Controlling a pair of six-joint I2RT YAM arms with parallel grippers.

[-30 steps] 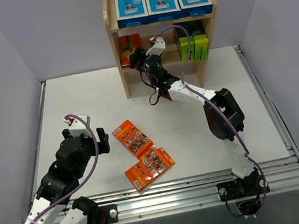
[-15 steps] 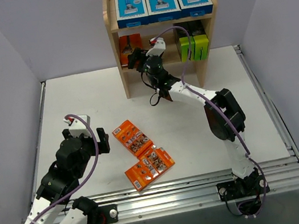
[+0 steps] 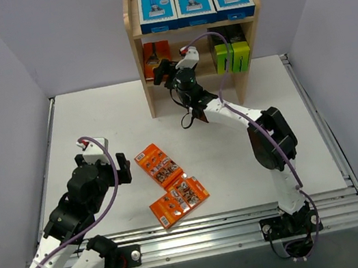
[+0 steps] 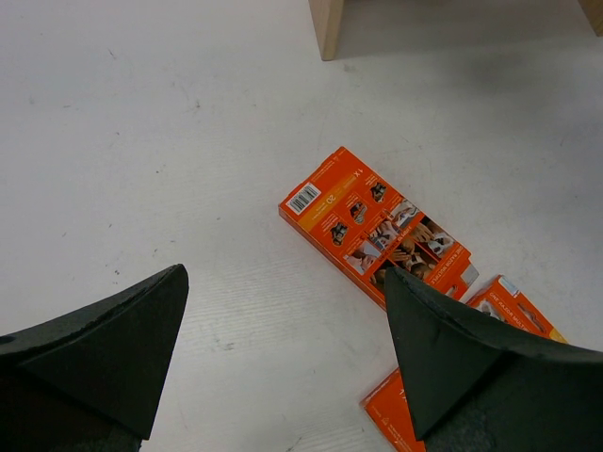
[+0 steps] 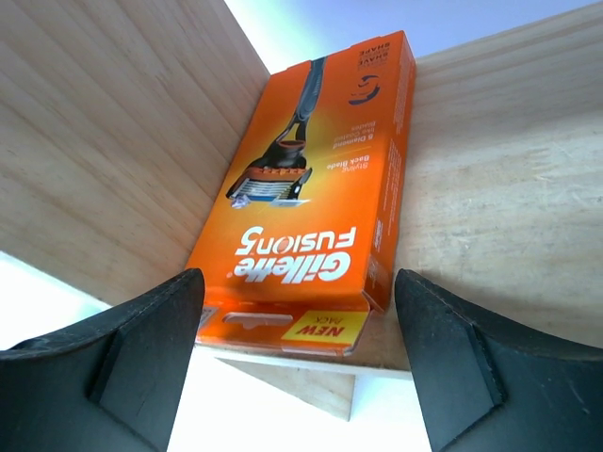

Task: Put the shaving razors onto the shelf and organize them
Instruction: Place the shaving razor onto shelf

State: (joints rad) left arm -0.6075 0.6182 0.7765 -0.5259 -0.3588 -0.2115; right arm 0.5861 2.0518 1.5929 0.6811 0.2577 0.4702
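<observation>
- The left gripper (image 4: 283,372) hangs wide open over the counter (image 4: 141,141). The loose orange packs (image 4: 377,229) lie just ahead-right, the nearest lying diagonally; this arm is nearer.
- The right gripper (image 5: 297,363), jaws spread, flanks without touching an upright orange box (image 5: 311,179) on the shelf (image 3: 148,98), middle tier.

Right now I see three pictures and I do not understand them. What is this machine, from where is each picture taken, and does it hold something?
Two white robot arms are fixed at the near edge of a table. One picture looks down from above, and the other two come from a camera on each wrist. The left fingers hang open and empty over orange packs lying flat on the table. The right fingers stand open, facing an orange box that stands on the wooden shelf. Nothing is held.
</observation>
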